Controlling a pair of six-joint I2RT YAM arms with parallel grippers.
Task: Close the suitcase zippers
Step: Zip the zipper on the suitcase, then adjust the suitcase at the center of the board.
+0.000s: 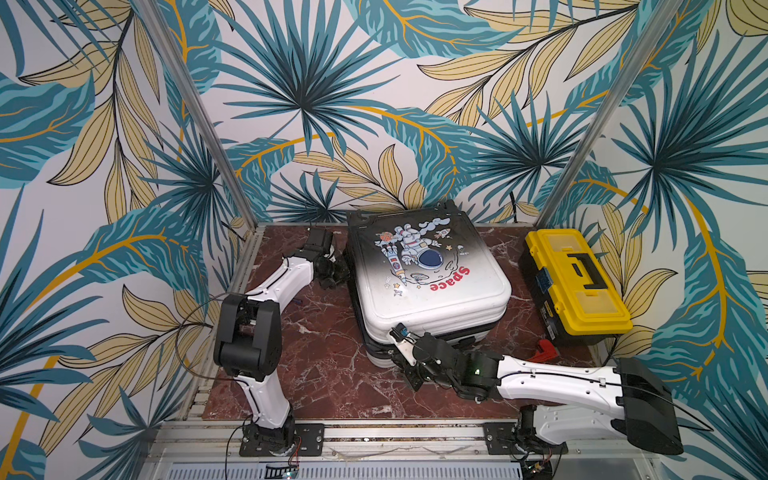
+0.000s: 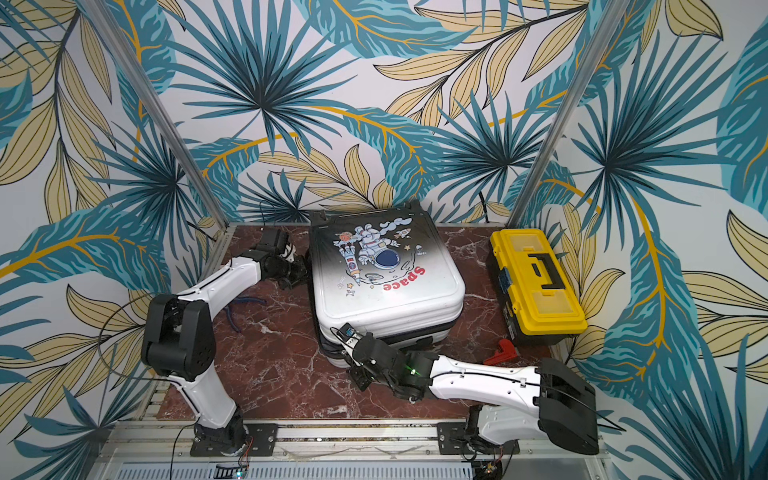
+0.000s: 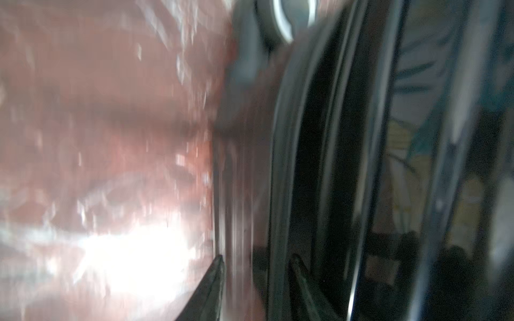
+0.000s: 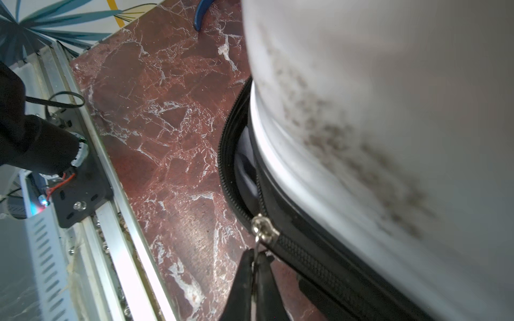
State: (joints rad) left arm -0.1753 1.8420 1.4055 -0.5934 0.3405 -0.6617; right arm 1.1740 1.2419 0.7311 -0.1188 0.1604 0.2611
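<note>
At the near corner of the suitcase point(image 1: 428, 291): right end effector point(image 4: 257, 259) grasping the zipper pull point(image 4: 264, 226), its tab mostly hidden between the fingers.
By the far left side: left end effector point(image 3: 258, 264) released, fingertips apart; view badly blurred.
State of the zippers point(image 4: 319, 264): joined behind the pull, gaping ahead.
Lie of the suitcase: flat, print up, mid-surface point(image 1: 324, 353).
Around: yellow toolbox point(image 1: 577, 282) well right; blue-handled tool point(image 4: 203, 16) cut off.

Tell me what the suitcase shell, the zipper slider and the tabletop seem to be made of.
Suitcase shell: probably hard plastic, glossy, with moulded ribs and reflections. Zipper slider: likely metal, bright silver with sharp glints. Tabletop: red marble look, white veins, polished; real stone or printed laminate, can't tell.
</note>
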